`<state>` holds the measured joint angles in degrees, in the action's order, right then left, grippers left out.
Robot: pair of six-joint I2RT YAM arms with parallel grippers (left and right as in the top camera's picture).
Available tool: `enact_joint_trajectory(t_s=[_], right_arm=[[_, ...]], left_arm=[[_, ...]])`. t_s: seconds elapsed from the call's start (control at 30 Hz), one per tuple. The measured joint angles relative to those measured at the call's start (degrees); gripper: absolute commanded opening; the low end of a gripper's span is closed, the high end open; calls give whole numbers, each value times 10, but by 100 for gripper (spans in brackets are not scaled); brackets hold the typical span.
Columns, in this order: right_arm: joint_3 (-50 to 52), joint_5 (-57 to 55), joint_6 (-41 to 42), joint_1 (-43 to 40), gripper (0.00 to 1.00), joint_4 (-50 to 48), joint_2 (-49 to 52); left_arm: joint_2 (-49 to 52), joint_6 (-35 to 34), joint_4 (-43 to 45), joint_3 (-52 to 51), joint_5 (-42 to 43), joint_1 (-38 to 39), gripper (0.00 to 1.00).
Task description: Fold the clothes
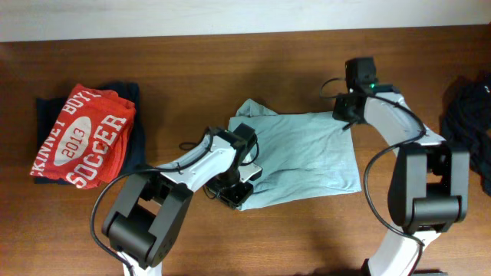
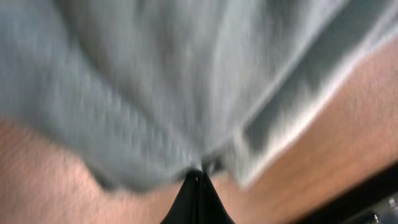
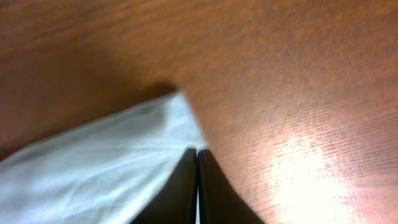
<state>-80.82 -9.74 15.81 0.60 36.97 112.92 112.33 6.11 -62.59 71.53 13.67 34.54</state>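
**Shirt pinched at two edges, both grippers closed**

Pale grey-blue t-shirt lies mid-table, mostly spread out and wrinkled, with one sleeve bunched at its upper left. Left gripper sits at the shirt's lower-left edge. In the left wrist view its fingers are pressed together with a bunch of fabric caught at the tips; that view is blurred. Right gripper sits at the shirt's upper-right corner. In the right wrist view its fingers are also squeezed together, and the fabric corner runs to the tips with creases drawn toward them, so it looks pinched. Wooden table shows bare around that corner.

Red t-shirt with white "2013 SOCCER" lettering lies folded at far left, on top of a dark garment, well apart from the grey-blue shirt. Black garment is heaped at the right edge of the table, near the right arm's base.
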Motion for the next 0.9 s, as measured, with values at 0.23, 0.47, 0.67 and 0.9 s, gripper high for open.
enact_joint_trajectory(t_s=[0.23, 0.47, 0.67, 0.9], right_arm=[[-36, 102, 8, 0, 10, 127, -80], [-33, 155, 11, 8, 9, 264, -101], [42, 195, -54, 49, 8, 231, -101], [174, 232, -105, 126, 5, 88, -99]], left_arm=[[-63, -3, -39, 154, -65, -17, 22], [-110, -3, 106, 193, -99, -52, 17], [-19, 25, 175, 189, -74, -80, 11], [94, 53, 197, 179, -47, -78, 7]])
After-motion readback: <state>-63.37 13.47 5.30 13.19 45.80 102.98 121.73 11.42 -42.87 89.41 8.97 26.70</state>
